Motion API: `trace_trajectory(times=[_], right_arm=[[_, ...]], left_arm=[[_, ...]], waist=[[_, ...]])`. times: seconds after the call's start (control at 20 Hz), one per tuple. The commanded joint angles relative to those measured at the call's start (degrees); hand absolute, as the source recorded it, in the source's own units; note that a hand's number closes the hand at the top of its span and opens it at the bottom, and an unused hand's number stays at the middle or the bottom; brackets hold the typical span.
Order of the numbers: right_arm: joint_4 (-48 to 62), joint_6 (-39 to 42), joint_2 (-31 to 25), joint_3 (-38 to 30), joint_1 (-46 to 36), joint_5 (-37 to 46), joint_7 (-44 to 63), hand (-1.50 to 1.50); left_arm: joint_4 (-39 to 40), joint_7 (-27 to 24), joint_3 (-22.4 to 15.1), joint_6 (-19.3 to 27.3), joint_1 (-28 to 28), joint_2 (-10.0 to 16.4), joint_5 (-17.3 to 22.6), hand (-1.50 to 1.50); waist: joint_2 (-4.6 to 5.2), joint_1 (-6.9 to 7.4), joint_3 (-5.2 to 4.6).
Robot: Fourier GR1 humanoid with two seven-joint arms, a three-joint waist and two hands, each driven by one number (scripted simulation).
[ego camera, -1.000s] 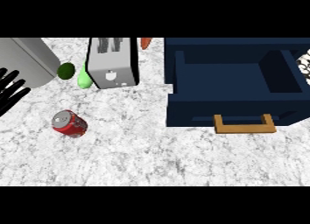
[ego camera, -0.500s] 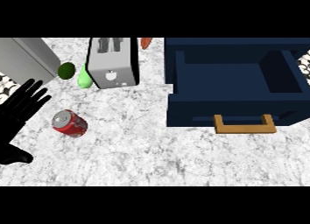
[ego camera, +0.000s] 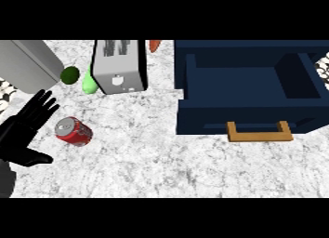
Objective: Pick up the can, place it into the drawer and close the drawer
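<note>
A red can (ego camera: 74, 131) with a silver top stands upright on the marble counter, left of centre. My left hand (ego camera: 17, 135) is just to its left, open, fingers straight and pointing up-right, thumb stretched out below; it stands close beside the can without holding it. The navy drawer (ego camera: 243, 83) at the right is pulled open and shows a bare inside. Its wooden handle (ego camera: 259, 132) sticks out toward me. The right hand does not show.
A silver toaster (ego camera: 118, 67) stands behind the can, with a dark green round fruit (ego camera: 70, 75) and a light green item (ego camera: 89, 84) to its left. A grey box (ego camera: 20, 62) fills the back left corner. An orange tip (ego camera: 154, 45) shows behind the toaster.
My left hand has come in from the left edge, moving right toward the can with fingers still straight. The can and drawer have not moved.
</note>
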Motion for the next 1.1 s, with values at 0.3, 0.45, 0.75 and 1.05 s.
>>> trace_trajectory(times=[0.3,0.45,0.75,1.05], right_arm=[[-2.07,-0.14,2.72,0.92,-2.63,3.04,2.34,-1.50],[-0.62,3.62,3.53,-0.98,-0.60,2.44,-0.34,-1.50],[1.33,3.44,2.07,-2.69,-3.35,0.59,0.48,-1.50],[-3.01,4.18,5.34,-2.93,-0.36,0.58,1.72,-1.50]], left_arm=[[20.35,-15.96,0.85,-0.68,-4.65,1.55,-9.00,-1.50],[27.75,-20.10,0.00,-0.25,-8.34,2.62,-12.50,-1.50],[38.34,-26.74,-0.55,-2.36,-10.58,3.68,-15.41,-1.50],[47.17,-28.69,-0.25,-2.48,-15.05,3.18,-16.40,-1.50]], waist=[[0.03,0.11,-0.01],[0.03,-0.12,-0.01],[0.08,-0.11,-0.03],[0.09,-0.33,-0.04]])
